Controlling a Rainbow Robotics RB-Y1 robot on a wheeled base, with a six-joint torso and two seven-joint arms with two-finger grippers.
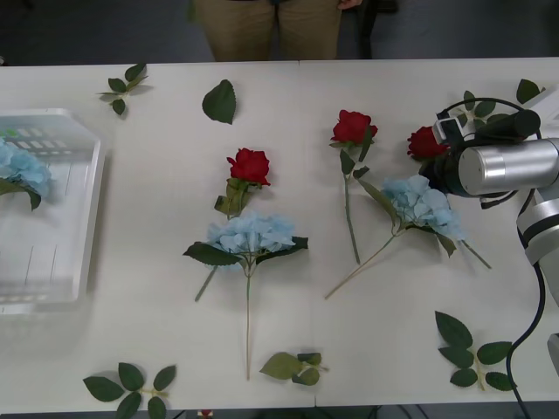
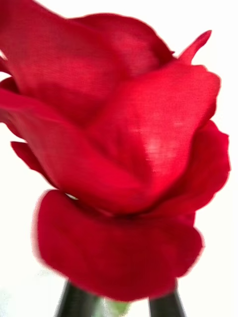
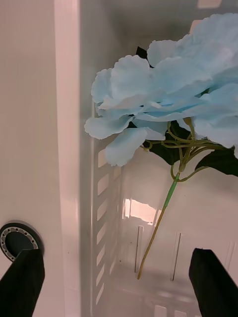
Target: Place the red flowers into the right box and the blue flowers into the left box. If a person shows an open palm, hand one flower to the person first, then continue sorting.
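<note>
We see the right gripper [image 2: 116, 302] at the table's [image 1: 157, 227] right side, jaws closing on a red rose [image 1: 426, 142] whose bloom fills the space just ahead of the two dark fingers [image 2: 74, 302]. The left gripper [image 3: 116, 287] hovers over the left box [image 1: 87, 218], jaws wide open and holding nothing, with one blue hydrangea [image 3: 163, 99] lying inside the box, stem pointing toward the fingers. On the table between the arms lie two more roses, one at centre [image 1: 250, 165] and one right of centre [image 1: 353, 127], and two more hydrangeas: one [image 1: 251, 234] just below the centre rose, the other [image 1: 424, 203] beside the right arm's silver wrist [image 1: 507, 168]. Loose leaf sprigs [image 1: 131, 384] lie scattered near the table edges. A person's trouser legs [image 1: 266, 26] stand beyond the far edge.
</note>
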